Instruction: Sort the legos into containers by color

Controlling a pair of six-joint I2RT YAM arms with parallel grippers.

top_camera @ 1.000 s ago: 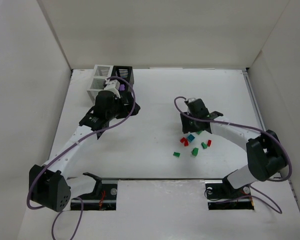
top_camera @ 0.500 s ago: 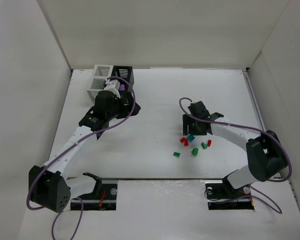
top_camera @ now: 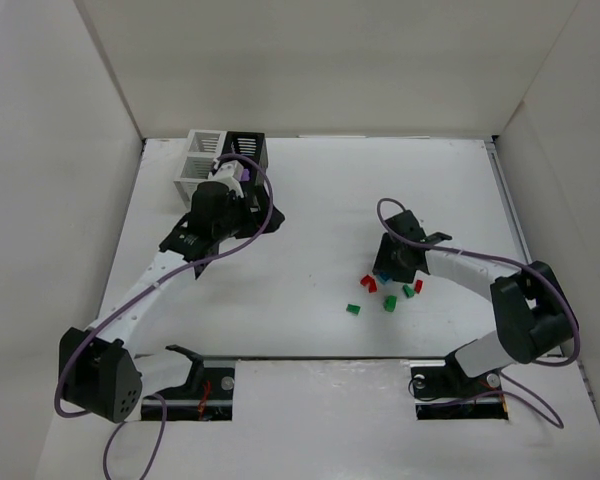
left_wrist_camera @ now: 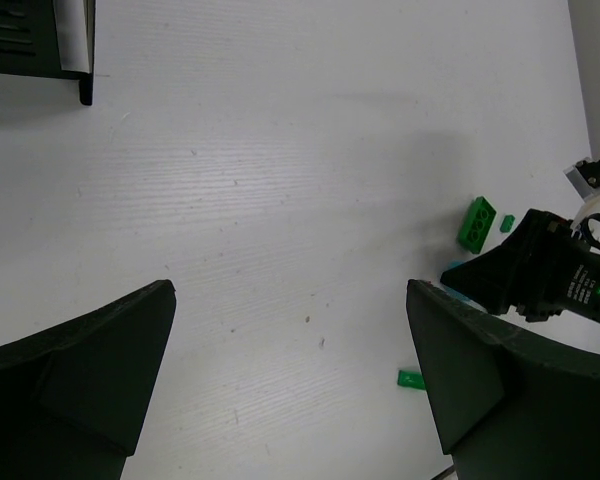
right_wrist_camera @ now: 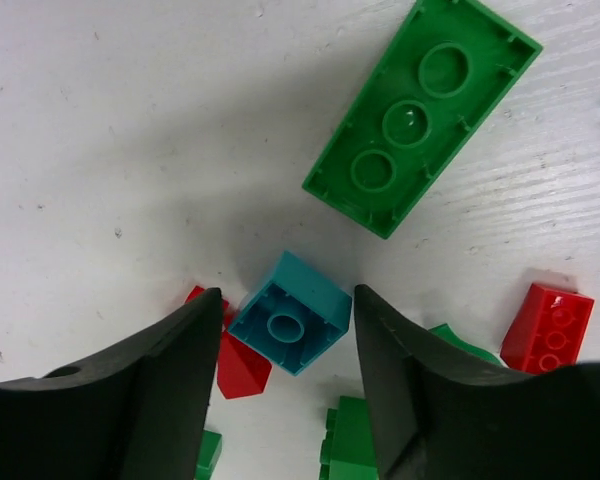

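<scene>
top external: sorting far from done, a loose pile left on the table

we count at least 8 legos (top_camera: 389,302) lying loose on the table (top_camera: 300,230) in front of the right arm: 4 green, 3 red and 1 teal. they are bunched near each other and well apart from the 2 joined containers at the far left. the white container (top_camera: 202,160) and the black container (top_camera: 248,150) sit side by side, touching. we cannot see into them, so we cannot tell how many pieces are already sorted.

the right gripper (right_wrist_camera: 288,297) is down over the pile, its jaws narrowed to either side of the teal brick (right_wrist_camera: 292,318). that brick rests on the table near a long green brick (right_wrist_camera: 420,115) and a red brick (right_wrist_camera: 547,325). we cannot tell whether the jaws press it or only flank it. the left gripper (top_camera: 232,178) hovers just beside the containers, jaws spread wide, nothing between them.

we judge the teal pick to be the step in hand, and every loose piece on the table awaits a carry to its box.
</scene>
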